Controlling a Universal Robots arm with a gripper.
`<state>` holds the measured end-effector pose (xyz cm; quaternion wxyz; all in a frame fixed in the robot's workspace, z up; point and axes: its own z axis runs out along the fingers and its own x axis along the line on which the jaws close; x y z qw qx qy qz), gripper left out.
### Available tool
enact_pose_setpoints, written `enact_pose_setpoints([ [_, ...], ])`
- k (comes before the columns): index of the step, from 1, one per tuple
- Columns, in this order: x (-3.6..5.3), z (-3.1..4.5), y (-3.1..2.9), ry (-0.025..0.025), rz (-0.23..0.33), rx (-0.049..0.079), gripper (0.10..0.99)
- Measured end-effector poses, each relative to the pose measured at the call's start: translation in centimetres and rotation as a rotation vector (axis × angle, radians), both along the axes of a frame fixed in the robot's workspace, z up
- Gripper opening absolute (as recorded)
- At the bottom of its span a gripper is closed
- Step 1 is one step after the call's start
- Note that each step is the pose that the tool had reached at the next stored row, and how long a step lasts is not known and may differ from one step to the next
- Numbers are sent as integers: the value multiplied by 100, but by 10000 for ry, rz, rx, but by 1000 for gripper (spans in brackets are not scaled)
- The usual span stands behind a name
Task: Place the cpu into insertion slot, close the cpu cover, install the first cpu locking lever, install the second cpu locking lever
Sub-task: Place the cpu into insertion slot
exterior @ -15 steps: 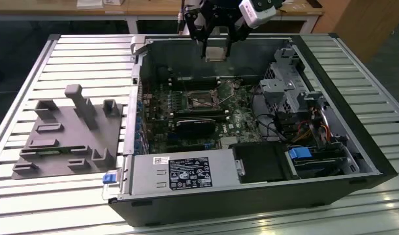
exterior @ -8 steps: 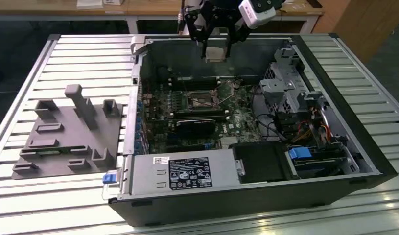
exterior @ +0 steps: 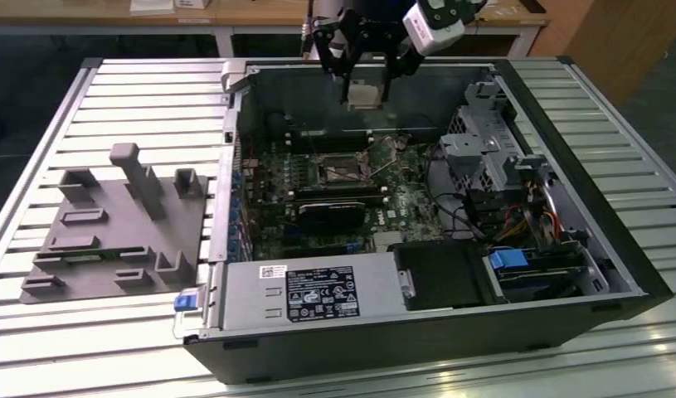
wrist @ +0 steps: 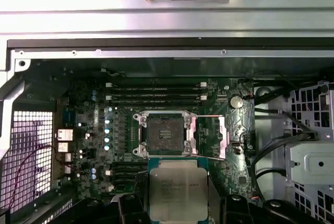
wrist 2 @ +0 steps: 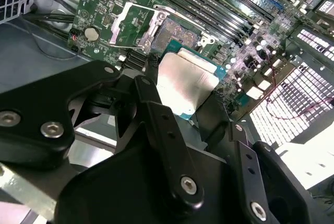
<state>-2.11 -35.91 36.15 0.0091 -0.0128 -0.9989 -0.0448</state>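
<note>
Your black gripper (exterior: 364, 83), fingers (wrist 2: 152, 101) clamped on the flat silvery-grey square cpu (wrist: 177, 190), should keep it level and squared to the dark-framed, gold-pinned insertion slot (wrist: 164, 134) on the green motherboard (wrist: 83, 130).

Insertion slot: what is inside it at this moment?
The slot shows only bare pins; no chip inside. The cover stands open beside it, hiding nothing. The gripper holds the cpu above.

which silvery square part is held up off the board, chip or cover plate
The cpu, gripped in the end effector above the board; the cpu cover is swung open beside the insertion slot.
</note>
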Motion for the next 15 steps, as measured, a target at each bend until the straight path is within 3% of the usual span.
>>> enact_pose_setpoints([
  [15, -3, -228, 31, 0, -1, -13, 537],
])
